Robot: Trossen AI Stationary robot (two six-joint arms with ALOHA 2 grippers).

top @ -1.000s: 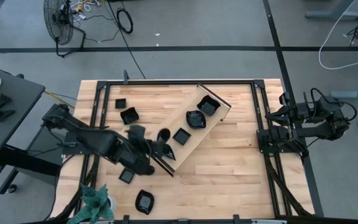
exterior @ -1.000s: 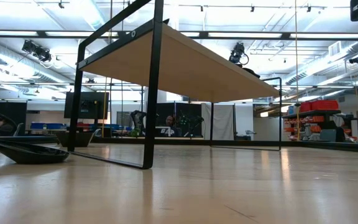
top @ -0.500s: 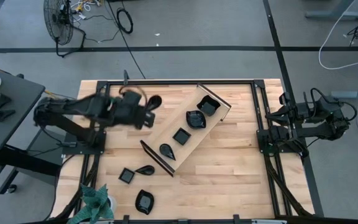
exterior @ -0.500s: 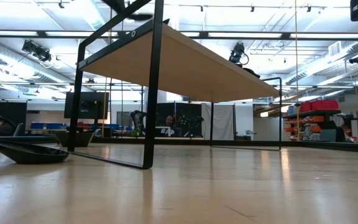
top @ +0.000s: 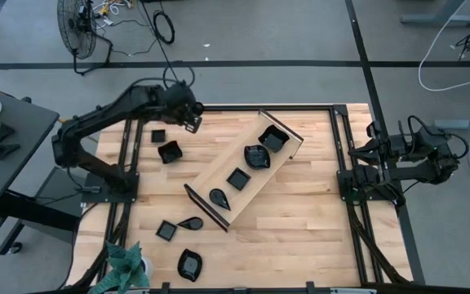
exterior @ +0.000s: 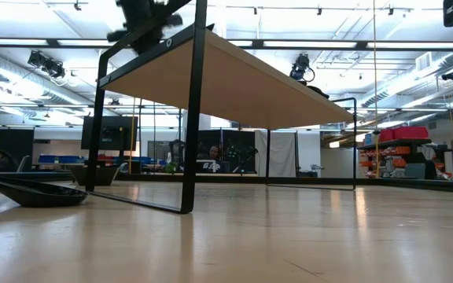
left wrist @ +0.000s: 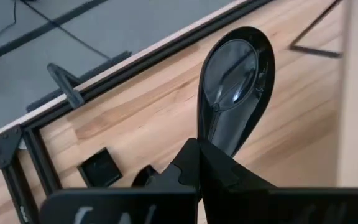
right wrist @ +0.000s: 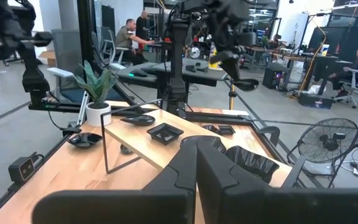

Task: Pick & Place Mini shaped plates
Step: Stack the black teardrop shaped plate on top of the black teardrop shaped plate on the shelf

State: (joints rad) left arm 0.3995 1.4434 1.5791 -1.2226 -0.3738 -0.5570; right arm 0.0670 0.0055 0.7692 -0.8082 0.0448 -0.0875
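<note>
Your left gripper (left wrist: 197, 152) is pinched on the narrow end of a teardrop plate (left wrist: 234, 87), glossy black with a smooth hollow that mirrors the ceiling lights. You hold it in the air over the far left part of the table (top: 300, 212), near the black frame rail (top: 243, 107). Your right gripper (right wrist: 197, 152) waits off the table's right edge with its fingers pressed together and nothing between them.

On the high view you can count ten mini shaped plates in all. One is in your grip. Four sit in a row on top of the long light-wood raised shelf, which stands slantwise across the middle of the table: a teardrop (top: 219, 197), a small square (top: 237, 178), a wavy-rimmed one (top: 256, 156) and a larger square (top: 273, 140). Five lie loose on the table: a small square (top: 158, 135) and a bigger angular one (top: 170, 151) just below your left gripper, then a square (top: 166, 230), a teardrop (top: 191, 222) and a wavy-rimmed one (top: 189, 264) near the front left. One potted plant (top: 125, 265) stands at the front left corner.
</note>
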